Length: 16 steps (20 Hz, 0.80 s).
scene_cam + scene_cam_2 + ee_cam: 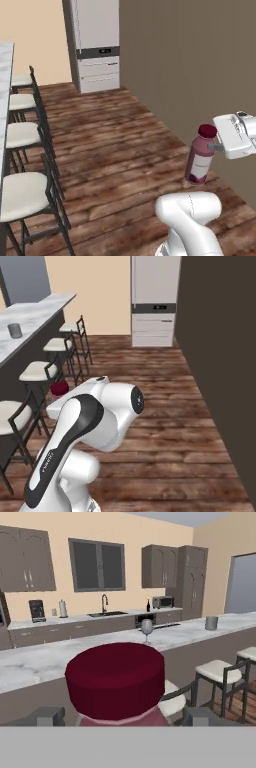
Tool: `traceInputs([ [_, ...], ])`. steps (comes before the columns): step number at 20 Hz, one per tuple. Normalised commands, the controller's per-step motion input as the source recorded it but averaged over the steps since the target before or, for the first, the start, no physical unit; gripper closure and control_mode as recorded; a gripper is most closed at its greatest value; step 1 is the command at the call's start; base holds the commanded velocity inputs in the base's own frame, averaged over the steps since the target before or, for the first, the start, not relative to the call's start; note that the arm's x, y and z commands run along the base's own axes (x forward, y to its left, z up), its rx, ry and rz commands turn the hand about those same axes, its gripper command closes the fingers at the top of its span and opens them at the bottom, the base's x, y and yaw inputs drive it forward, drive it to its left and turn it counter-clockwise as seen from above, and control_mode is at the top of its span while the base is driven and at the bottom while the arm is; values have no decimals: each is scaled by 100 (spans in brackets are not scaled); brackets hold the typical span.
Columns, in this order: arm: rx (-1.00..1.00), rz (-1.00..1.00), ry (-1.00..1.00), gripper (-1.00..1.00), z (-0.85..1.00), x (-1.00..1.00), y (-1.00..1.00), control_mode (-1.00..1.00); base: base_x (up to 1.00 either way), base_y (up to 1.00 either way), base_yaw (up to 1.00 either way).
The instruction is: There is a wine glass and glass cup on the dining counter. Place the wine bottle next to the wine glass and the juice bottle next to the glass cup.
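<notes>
The gripper (214,147) clamps the juice bottle (201,156) just below its red cap (115,679) (upright, lifted clear of the wooden floor). Beyond it stand stools (221,671) along the dining counter (40,662), where the wine glass (146,628) sits well apart from the glass cup (211,623). Farthest, the wine bottle (148,605) stands on the back worktop beside the microwave (162,602).

Wine glass (146,628) left of glass cup (211,623) on dining counter (45,662); stools (220,671) before it.
</notes>
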Motion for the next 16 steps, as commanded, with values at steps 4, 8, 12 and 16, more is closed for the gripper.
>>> traceInputs([
  [4,0,0,0,100,0,0,0,100,77,-12,2],
  [8,0,0,0,100,0,0,0,100,78,-12,3],
  [12,0,0,0,100,0,0,0,100,77,-14,5],
  [16,0,0,0,100,0,0,0,100,71,-22,8],
])
